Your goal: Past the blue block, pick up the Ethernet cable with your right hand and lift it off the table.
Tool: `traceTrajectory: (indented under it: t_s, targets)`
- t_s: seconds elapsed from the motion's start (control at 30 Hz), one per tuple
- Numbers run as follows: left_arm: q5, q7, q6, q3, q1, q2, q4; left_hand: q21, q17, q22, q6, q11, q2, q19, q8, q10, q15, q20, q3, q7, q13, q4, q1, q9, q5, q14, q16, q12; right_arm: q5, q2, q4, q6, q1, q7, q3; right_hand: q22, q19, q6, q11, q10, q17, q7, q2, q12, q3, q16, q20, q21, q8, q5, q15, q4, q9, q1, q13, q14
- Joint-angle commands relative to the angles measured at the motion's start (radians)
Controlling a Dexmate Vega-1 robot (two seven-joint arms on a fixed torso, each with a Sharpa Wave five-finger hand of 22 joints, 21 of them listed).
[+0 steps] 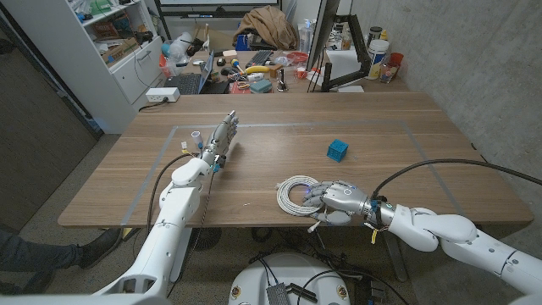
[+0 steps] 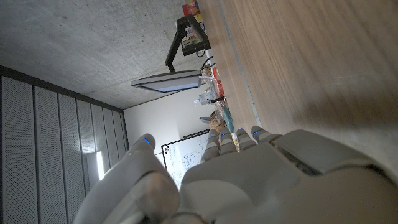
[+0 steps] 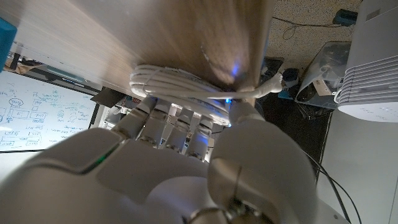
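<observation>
A wooden table [image 1: 279, 135] seen from above, with 2 white robot arms coming in from the near corners. Near the front edge, a little right of centre, lies a coiled white Ethernet cable [image 1: 296, 193] — a tidy flat loop resting on the wood. The robot's right hand [image 1: 339, 203] is at the coil's right side, its fingers [image 1: 317, 196] reaching over the loops and touching them; the coil looks to be lying on the table. In the right wrist view the same coil [image 3: 180, 84] sits just beyond the right hand [image 3: 186, 168], the fingertips [image 3: 163, 115] pressed against the bundled strands and the thumb [image 3: 245, 112] up against the coil's far side, so the fingers are closing around the cable. A small blue block [image 1: 338, 151] stands farther back on the table, apart from the coil and toward the right. The left hand [image 1: 218, 141] hovers over the left part of the table, well away from the cable, fingers stretched out toward the far edge and holding nothing — in the left wrist view its fingers [image 2: 144, 144] are extended beside the bare wood. Behind the table stand a white shelving unit [image 1: 118, 51] and a cluttered bench [image 1: 254, 63].
</observation>
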Motion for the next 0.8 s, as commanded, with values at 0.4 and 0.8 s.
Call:
traceTrajectory:
  t_s: [0.4,0.8]
  targets:
    - [-0.013,0.000,-0.013,-0.014,0.010,-0.003,-0.001,-0.002,0.003,0.004,0.008,0.000,0.012,-0.019,0.004,-0.006,-0.004,-0.006,-0.007,0.008,0.006,-0.001,0.000,0.003,0.006,-0.009,0.004,0.003,0.028,0.030,0.043,0.045,0.032,-0.065,-0.014,0.006,0.143,0.208,-0.026,0.162,0.045,-0.014,0.051,0.056,0.038,0.052,-0.109,0.038,0.108,-0.052,-0.175,-0.005,0.055,0.083,0.022,0.184]
    - [-0.015,-0.005,-0.015,-0.018,0.009,0.002,-0.004,-0.001,0.003,0.004,0.010,-0.004,0.013,-0.019,0.005,-0.006,-0.004,-0.007,-0.009,0.009,0.006,-0.001,0.000,0.003,0.006,-0.010,0.003,0.003,0.047,0.038,0.032,0.041,0.024,-0.064,-0.001,0.008,0.180,0.209,-0.017,0.208,0.088,-0.002,0.075,0.077,0.024,0.090,-0.133,0.046,0.127,-0.080,-0.180,-0.010,0.068,0.145,0.042,0.230]
